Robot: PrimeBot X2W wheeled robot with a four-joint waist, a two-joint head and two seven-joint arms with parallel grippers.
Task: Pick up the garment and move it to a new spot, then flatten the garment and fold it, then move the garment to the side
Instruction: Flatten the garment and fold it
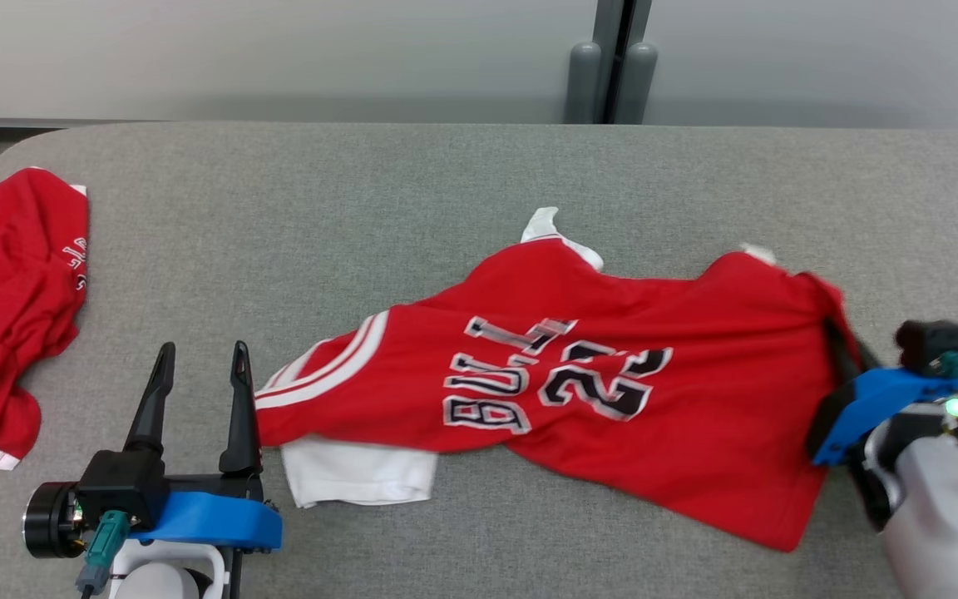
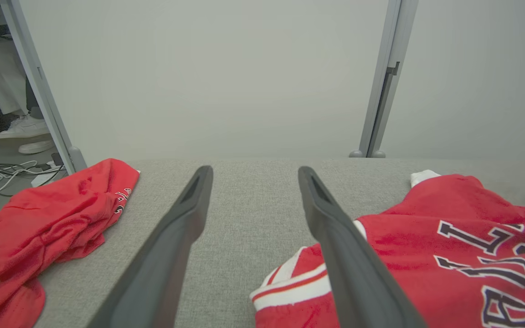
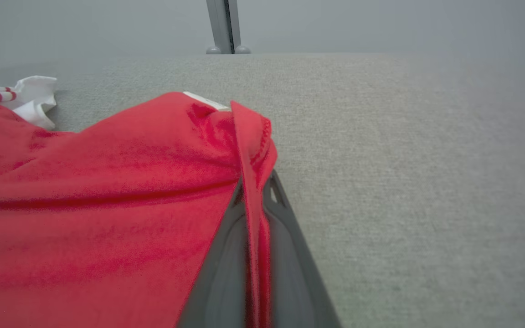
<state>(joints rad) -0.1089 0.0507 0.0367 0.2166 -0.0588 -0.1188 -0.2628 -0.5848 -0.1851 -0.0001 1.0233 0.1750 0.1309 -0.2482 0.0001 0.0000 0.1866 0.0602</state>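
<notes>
We judge the task barely begun. The red knit basketball jersey (image 1: 579, 391) w/ white trim and black lettering lies rumpled and unfolded on the grey felt-covered table (image 1: 446, 183), from the table's middle to its right part. So the carry, flattening, fold and move aside are all left to do. The right pincer (image 1: 835, 334), at the table's near-right part, is clamped on the jersey's right edge; the right wrist view shows a ridge of red cloth pinched btwn its dark fingers. The left pincer (image 1: 203, 347) stands w/ fingers wide apart over the table's near-left part, holding nothing. Its right finger is just beside the jersey's white-striped end; we can't tell if they touch. A white cloth piece (image 1: 358, 470) pokes out under the jersey. A 2nd red garment (image 1: 13, 291) sits bunched at the table's left edge.
</notes>
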